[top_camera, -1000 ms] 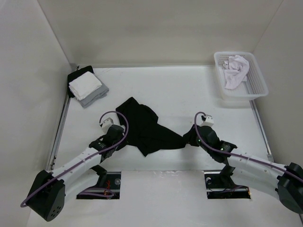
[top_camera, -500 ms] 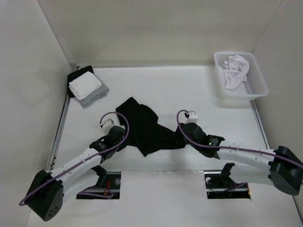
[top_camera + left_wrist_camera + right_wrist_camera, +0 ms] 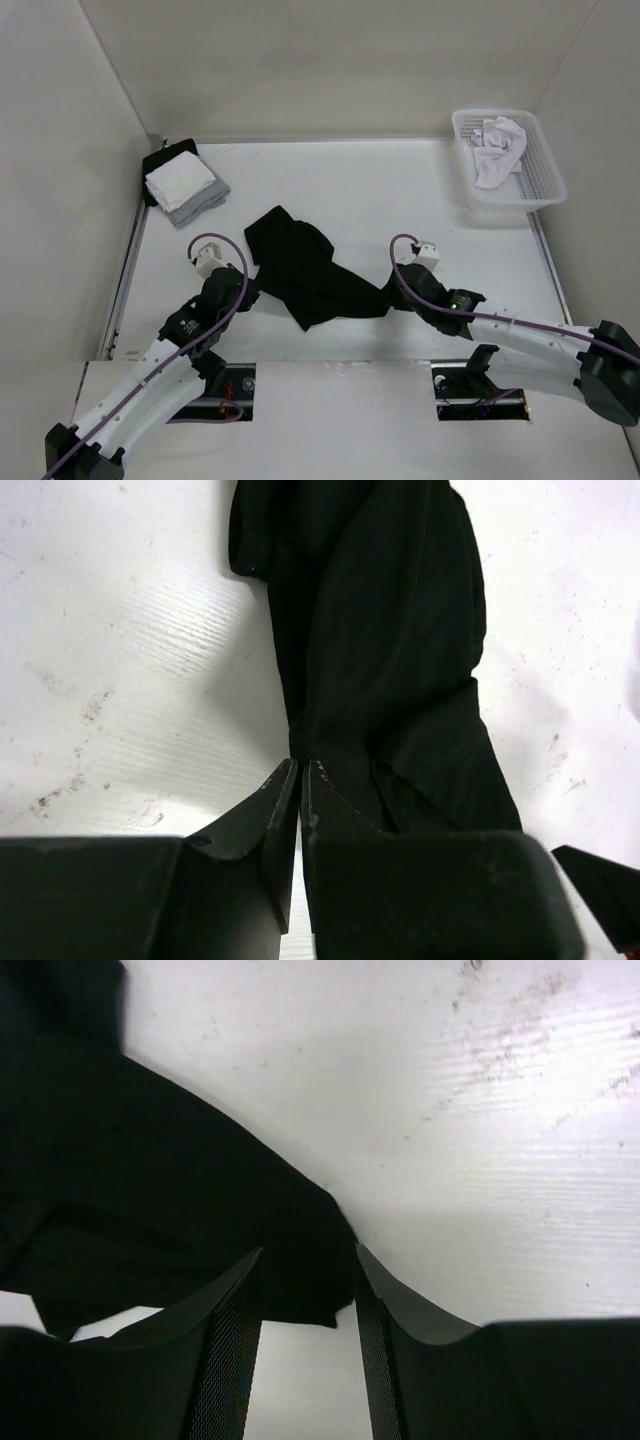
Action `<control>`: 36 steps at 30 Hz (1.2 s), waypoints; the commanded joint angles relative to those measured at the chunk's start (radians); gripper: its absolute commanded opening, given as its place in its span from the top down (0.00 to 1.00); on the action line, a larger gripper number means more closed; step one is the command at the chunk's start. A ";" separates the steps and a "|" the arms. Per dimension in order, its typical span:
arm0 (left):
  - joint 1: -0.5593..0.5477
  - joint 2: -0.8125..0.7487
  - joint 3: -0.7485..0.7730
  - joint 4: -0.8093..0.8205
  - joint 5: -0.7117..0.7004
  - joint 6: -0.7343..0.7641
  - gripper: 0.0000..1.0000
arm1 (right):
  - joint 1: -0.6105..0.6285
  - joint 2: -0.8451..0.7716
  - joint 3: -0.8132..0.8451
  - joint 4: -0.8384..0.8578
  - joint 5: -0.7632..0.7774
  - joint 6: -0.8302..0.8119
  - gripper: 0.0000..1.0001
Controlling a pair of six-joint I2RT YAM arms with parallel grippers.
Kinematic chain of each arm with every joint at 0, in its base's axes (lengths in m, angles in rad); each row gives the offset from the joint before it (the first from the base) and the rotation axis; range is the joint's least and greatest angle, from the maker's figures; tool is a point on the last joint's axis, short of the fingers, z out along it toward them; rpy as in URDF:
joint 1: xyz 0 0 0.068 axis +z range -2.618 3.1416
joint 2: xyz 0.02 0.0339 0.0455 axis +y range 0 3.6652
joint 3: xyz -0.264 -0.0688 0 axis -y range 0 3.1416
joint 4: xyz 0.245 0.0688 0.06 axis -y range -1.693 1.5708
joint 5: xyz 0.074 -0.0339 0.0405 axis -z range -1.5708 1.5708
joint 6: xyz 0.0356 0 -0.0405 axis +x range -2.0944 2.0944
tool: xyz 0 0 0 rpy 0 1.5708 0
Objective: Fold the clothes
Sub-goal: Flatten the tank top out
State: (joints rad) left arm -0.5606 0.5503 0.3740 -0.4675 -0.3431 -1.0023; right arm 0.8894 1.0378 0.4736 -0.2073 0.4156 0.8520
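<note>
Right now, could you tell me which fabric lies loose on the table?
The black tank top in the middle; the white garment sits in the basket, the cloths are stacked folded at far left.

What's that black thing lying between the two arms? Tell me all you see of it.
A black top of thin, soft, matte fabric, lying crumpled and twisted on the white table, not yet folded. It stretches diagonally between the arms. The left gripper has its jaws shut on its near-left edge; the right gripper stands with jaws open astride its right corner.
</note>
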 commanded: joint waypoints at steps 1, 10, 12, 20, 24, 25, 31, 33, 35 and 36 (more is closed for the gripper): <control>0.015 -0.016 0.028 -0.005 -0.013 0.034 0.98 | 0.000 -0.012 -0.019 -0.043 -0.006 0.064 0.55; 0.035 0.003 -0.003 0.061 0.033 0.050 0.98 | 0.000 0.027 -0.039 -0.006 -0.086 0.111 0.62; 0.040 0.003 -0.003 0.067 0.039 0.054 0.98 | 0.000 0.039 -0.043 0.014 -0.106 0.113 0.63; 0.047 0.000 0.008 0.079 0.041 0.063 0.98 | -0.011 0.103 -0.040 0.101 -0.164 0.099 0.90; 0.069 0.022 0.071 0.141 0.047 0.091 0.98 | -0.020 -0.008 -0.001 0.115 -0.138 0.078 1.00; 0.078 0.029 0.104 0.159 0.052 0.108 0.98 | -0.017 -0.063 0.017 0.109 -0.114 0.059 1.00; 0.107 0.022 0.393 0.214 0.032 0.214 0.99 | 0.029 -0.356 0.297 -0.076 0.100 -0.134 1.00; 0.110 0.013 0.508 0.214 0.027 0.238 0.99 | 0.079 -0.400 0.440 -0.127 0.176 -0.224 1.00; 0.110 0.005 0.612 0.224 0.024 0.254 0.99 | 0.148 -0.400 0.589 -0.155 0.256 -0.313 1.00; 0.112 0.004 0.662 0.233 0.021 0.263 0.99 | 0.185 -0.388 0.662 -0.162 0.299 -0.361 1.00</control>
State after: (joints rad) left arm -0.4583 0.5842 0.9062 -0.3195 -0.3035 -0.8040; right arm 1.0077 0.6590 0.9798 -0.3111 0.5335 0.6697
